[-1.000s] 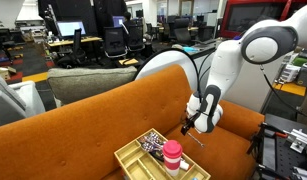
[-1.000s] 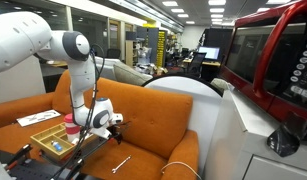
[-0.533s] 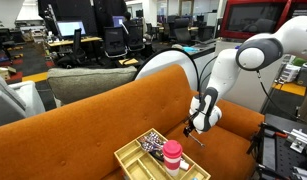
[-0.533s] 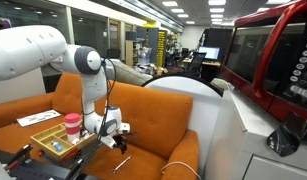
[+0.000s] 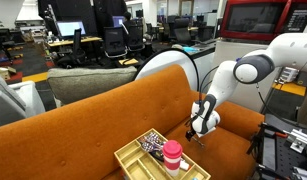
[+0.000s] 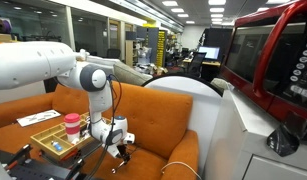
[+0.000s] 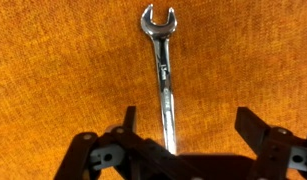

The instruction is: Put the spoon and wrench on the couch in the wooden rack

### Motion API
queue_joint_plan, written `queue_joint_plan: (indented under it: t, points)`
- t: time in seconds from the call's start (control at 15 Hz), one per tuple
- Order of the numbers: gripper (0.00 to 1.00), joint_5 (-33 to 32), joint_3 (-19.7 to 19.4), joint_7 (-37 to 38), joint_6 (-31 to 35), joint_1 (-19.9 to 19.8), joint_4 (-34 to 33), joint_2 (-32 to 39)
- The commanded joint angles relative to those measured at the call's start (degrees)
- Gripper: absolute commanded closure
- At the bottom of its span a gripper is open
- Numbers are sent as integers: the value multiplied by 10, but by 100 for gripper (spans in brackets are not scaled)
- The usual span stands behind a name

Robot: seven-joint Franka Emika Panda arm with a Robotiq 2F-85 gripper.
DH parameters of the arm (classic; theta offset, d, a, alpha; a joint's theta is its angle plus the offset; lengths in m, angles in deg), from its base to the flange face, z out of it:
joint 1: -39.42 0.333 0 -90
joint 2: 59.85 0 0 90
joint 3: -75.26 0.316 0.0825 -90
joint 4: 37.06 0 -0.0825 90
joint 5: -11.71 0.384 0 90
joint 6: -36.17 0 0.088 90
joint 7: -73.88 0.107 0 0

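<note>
Lying flat on the burnt-orange fabric couch (image 7: 53, 60), the silver open-ended metal wrench (image 7: 161, 75) is seen between the spread, empty black fingers (image 7: 129, 122) of the gripper (image 7: 189, 122). The pale wooden compartmented rack (image 5: 126, 152) is set nearby on the same couch.

Office desks (image 5: 78, 42), black chairs (image 5: 115, 42); grey-green sofa (image 5: 88, 78); ceiling lights (image 6: 143, 10)

Wrench (image 7: 164, 80) on couch (image 7: 63, 60), under the pincer (image 7: 189, 116)
</note>
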Motion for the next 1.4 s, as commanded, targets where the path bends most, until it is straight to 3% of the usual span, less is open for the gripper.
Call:
queue_joint_plan:
  t: [0.0, 0.53, 1.07, 1.13, 1.2, 1.33]
  points:
    - [0, 8, -1, 3, -24, -4, -18, 5]
    - [0, 8, -1, 1, -55, -10, -16, 4]
    - [0, 29, -15, 45, -85, 3, -26, 3]
    - [8, 30, -15, 49, -90, 4, -27, 3]
    - [28, 31, -15, 52, -92, 4, -27, 3]
    - [43, 35, -16, 58, -98, 6, -28, 3]
